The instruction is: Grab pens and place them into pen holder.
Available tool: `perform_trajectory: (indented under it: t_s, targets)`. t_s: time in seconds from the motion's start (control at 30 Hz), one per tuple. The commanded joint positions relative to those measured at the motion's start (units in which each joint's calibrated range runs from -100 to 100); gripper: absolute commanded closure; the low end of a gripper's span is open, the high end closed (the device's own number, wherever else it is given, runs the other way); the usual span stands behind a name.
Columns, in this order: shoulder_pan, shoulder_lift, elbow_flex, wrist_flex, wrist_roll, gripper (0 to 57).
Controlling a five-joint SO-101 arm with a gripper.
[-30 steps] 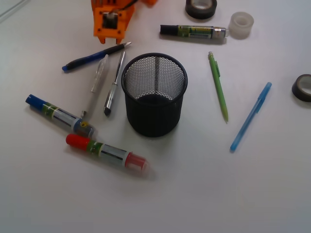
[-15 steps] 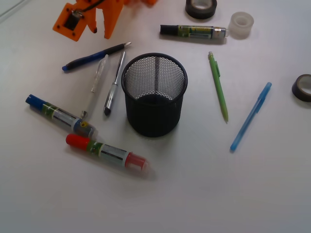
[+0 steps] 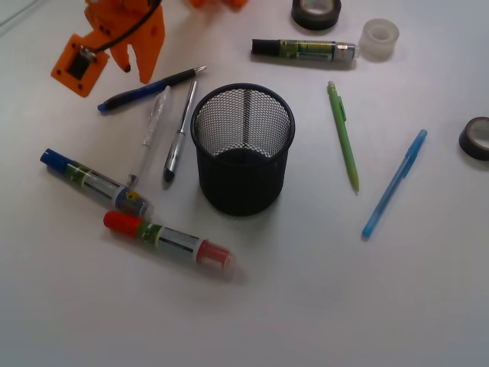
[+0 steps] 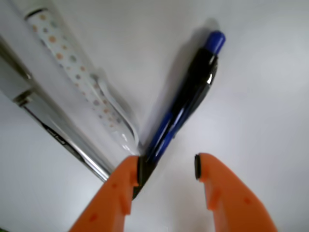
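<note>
Gripper point(image 4: 166, 166), jaws apart over the far-left table, is lining up on the dark blue and black pen point(image 4: 186, 108) lying left of the pen holder point(image 3: 243, 149); next it should centre that pen between the fingers, then close.

A black wire-mesh cylindrical pen holder point(image 3: 243, 147) stands on the pale grey-white table point(image 3: 321, 306). Left of the holder lie a silver metal pen with a dark tip point(image 3: 179, 133), a white slim pen dotted with small pastel spots point(image 3: 151, 131), and a dark blue and black pen point(image 3: 150, 89). Right of it lie a green slim pen point(image 3: 343, 136) and a light blue translucent pen point(image 3: 394, 183). The bright orange plastic gripper point(image 3: 107, 60) has black pads on its fingertips point(image 4: 198, 166). Fat markers with green-and-white labels carry a blue cap point(image 3: 56, 160), a red cap point(image 3: 120, 222) and a black cap point(image 3: 265, 47). Beyond the holder sit a black tape roll point(image 3: 315, 12) and a clear whitish one point(image 3: 380, 38).
</note>
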Motion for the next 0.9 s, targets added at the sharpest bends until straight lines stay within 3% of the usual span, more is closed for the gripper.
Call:
perform_trajectory:
  t_s: [0.0,0.8,0.87]
  targets:
    - [0.63,2.78,-2.89,-3.21,-0.59,44.2]
    - [3.32,13.32,-3.07,-11.78,-3.03,44.9]
    - [3.32,13.40,-3.07,-11.78,-3.03,48.2]
